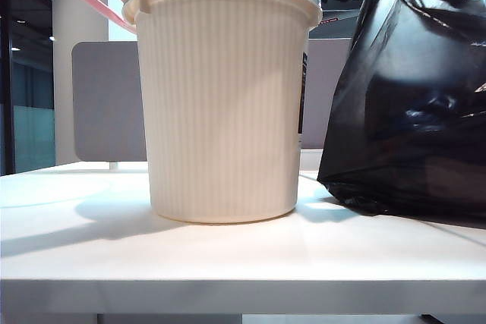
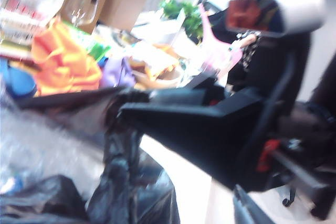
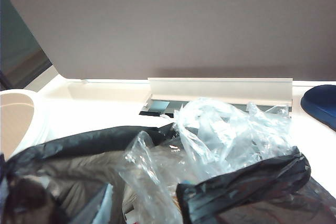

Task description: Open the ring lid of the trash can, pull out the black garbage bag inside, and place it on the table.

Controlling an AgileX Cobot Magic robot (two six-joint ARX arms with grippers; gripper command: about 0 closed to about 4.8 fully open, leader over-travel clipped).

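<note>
Black garbage bag (image 1: 410, 104) cut off at right edge; left wrist view blurred

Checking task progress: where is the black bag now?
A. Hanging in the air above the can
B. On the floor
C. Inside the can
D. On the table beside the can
D: in the exterior view the black bag sits on the table to the right of the can, its base resting on the tabletop, outside the can.
</note>
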